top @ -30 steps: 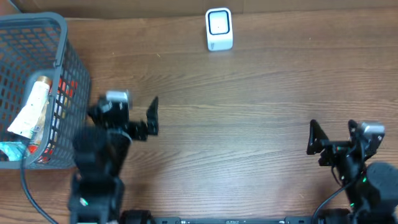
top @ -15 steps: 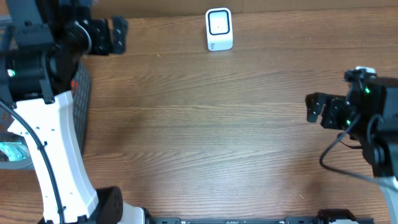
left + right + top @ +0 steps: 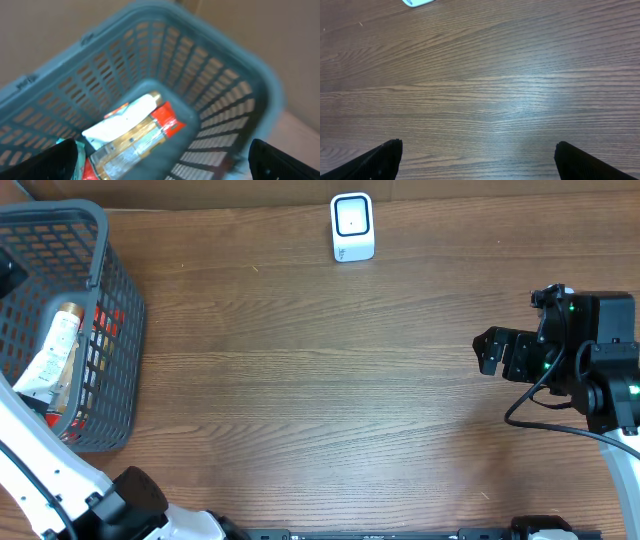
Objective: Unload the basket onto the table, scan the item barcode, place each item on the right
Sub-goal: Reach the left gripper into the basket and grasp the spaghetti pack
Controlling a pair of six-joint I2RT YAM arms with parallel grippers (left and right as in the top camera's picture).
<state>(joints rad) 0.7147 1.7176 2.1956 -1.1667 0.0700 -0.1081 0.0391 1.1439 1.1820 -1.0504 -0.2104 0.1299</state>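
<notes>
My left gripper hangs wide apart over the plastic basket; my right gripper is also apart and empty. The tube lying inside looks light, soft and slick, so I'd pinch across its middle.

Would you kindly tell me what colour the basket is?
Blue-grey; the basket shows best in the overhead view.
</notes>
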